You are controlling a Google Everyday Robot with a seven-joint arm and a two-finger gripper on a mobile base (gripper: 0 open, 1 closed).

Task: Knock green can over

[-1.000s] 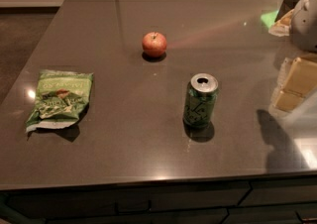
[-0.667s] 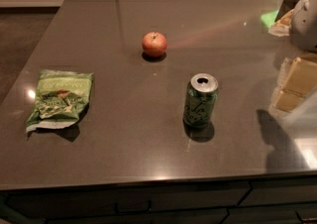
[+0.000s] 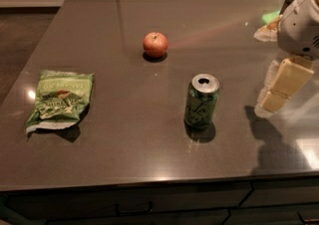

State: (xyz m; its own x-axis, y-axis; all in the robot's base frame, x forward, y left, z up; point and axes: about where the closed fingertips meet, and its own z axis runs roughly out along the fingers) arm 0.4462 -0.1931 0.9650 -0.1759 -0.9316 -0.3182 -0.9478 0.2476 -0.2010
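The green can point(image 3: 201, 101) stands upright on the dark table point(image 3: 124, 134), right of centre, with its silver top facing up. My gripper point(image 3: 271, 98) hangs above the table at the right edge of the view, to the right of the can and apart from it. It holds nothing that I can see.
A red apple point(image 3: 155, 44) sits behind and to the left of the can. A flat green chip bag point(image 3: 61, 99) lies at the left. The light pieces at the far right are parts of my gripper. The table's front edge runs below the can.
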